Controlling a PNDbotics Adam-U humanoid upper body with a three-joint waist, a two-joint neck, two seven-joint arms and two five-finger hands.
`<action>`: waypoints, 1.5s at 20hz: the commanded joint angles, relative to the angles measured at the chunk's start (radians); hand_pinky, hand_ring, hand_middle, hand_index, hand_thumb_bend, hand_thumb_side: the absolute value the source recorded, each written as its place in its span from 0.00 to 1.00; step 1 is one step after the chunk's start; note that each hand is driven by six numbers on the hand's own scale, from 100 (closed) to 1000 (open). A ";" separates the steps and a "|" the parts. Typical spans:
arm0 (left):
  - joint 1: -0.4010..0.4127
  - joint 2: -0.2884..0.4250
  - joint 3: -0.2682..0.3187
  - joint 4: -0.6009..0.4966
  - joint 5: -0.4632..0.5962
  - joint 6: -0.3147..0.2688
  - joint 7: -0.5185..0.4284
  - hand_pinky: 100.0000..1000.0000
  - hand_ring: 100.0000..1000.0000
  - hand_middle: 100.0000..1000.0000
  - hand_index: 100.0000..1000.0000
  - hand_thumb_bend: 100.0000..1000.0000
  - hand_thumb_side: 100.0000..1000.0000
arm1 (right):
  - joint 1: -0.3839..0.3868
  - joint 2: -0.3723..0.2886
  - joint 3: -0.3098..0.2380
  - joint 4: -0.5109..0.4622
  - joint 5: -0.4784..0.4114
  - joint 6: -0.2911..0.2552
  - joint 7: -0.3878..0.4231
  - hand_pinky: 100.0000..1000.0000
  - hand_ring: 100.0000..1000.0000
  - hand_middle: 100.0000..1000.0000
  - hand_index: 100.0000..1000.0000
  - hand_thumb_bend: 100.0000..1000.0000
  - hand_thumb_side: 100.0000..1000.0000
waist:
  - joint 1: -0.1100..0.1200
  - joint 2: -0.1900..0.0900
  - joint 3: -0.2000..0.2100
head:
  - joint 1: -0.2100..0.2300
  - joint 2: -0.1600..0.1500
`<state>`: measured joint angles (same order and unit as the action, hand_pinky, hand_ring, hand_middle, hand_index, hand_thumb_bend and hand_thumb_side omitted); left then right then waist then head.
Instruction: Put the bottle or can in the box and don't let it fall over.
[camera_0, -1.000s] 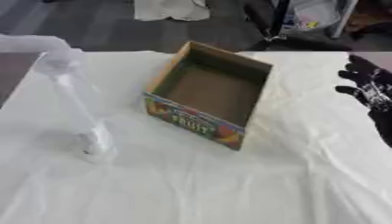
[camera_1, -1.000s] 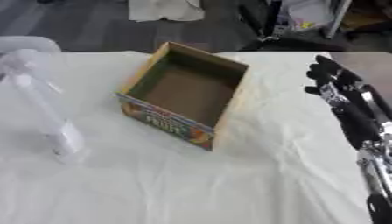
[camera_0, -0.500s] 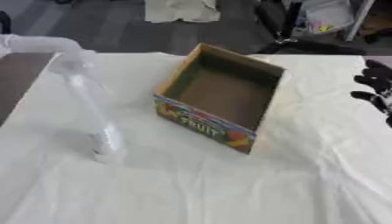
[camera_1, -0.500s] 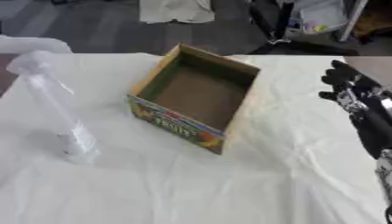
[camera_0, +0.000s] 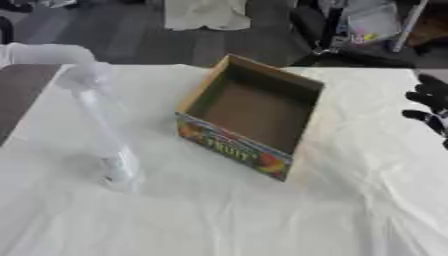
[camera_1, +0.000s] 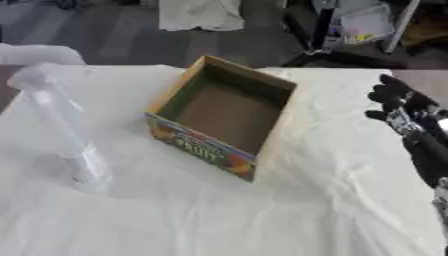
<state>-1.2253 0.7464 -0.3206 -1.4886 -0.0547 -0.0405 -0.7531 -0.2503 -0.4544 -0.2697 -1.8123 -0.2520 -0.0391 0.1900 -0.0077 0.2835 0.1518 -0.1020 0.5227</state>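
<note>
A tall clear plastic bottle (camera_0: 103, 130) with a white cap stands upright on the white cloth at the left. An empty cardboard box (camera_0: 249, 116) with a colourful fruit print on its front wall sits open-topped in the middle, turned askew. My right hand (camera_1: 404, 110) shows at the right edge, black, fingers straight and spread, holding nothing, well apart from the box. My left hand just shows at the top left edge of the left eye view.
A white cloth (camera_0: 219, 215) covers the table. Beyond the far edge lie a dark floor, a white cloth heap (camera_0: 206, 12) and chair legs with clutter (camera_1: 359, 25). A dark strip (camera_0: 17, 95) borders the table's left side.
The whole picture has shifted, so the camera has moved. My right hand has stayed where it was. Bottle and box stay where they were.
</note>
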 joint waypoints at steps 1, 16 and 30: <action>-0.026 0.005 0.003 0.008 -0.006 -0.003 -0.009 0.83 0.83 0.88 0.85 0.00 0.82 | -0.014 -0.020 -0.002 -0.010 -0.006 0.000 0.004 0.80 0.91 0.99 0.77 0.00 0.49 | 0.002 -0.012 -0.005 | 0.008 -0.021; -0.021 -0.022 0.005 0.048 0.019 -0.012 -0.049 0.87 0.88 0.90 0.88 0.03 0.87 | -0.023 -0.016 0.002 -0.005 -0.005 0.005 0.012 0.81 0.91 0.99 0.76 0.00 0.52 | 0.007 0.006 -0.026 | 0.016 -0.037; 0.006 0.034 0.049 0.058 0.012 -0.027 -0.113 0.91 0.89 0.87 0.86 0.16 0.45 | -0.015 -0.020 -0.001 -0.001 0.001 0.007 0.009 0.81 0.90 0.99 0.76 0.00 0.53 | 0.012 0.016 -0.011 | 0.002 -0.022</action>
<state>-1.2042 0.7430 -0.2906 -1.4186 -0.0298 -0.0654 -0.8575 -0.2614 -0.4533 -0.2637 -1.8059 -0.2522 -0.0322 0.2005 0.0035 0.3143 0.1395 -0.0954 0.4987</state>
